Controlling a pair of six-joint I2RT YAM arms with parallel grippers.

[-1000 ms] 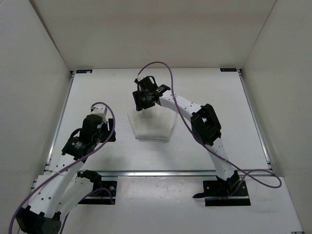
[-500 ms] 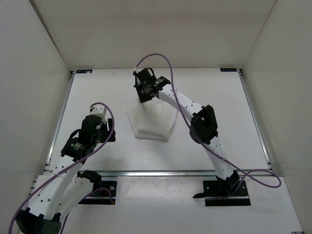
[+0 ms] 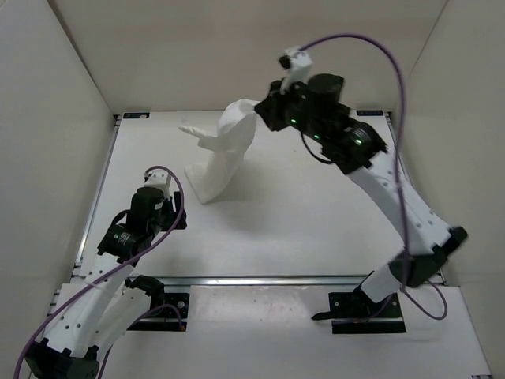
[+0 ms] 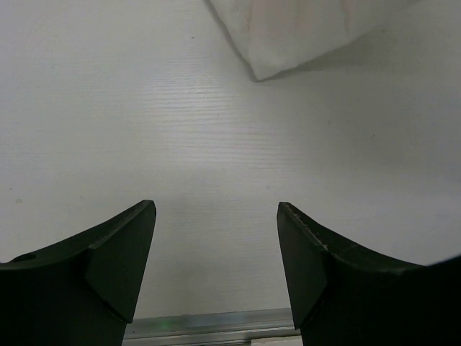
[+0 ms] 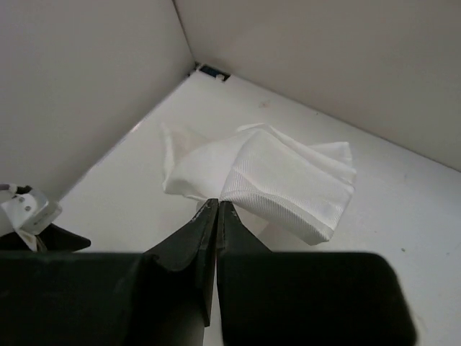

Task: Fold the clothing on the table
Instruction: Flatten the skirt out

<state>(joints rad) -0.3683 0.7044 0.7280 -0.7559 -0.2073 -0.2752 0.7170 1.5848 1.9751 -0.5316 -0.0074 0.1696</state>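
The top view sits high behind both arm bases and looks down and forward over the whole desk (image 3: pixel 316 213) from well off, with walls closing three sides. The left wrist view rides low and near the desk, facing forward between the two dark fingers of the left pincer (image 4: pixel 216 209) at its bottom edge; only a corner of the clothing (image 4: pixel 288 36) enters at its top. The right wrist view sits high, looking obliquely down along the right pincer (image 5: pixel 217 205) onto the clothing close by, toward the far left corner bracket (image 5: pixel 212 71). All three share the clothing; the top and right wrist views share that bracket
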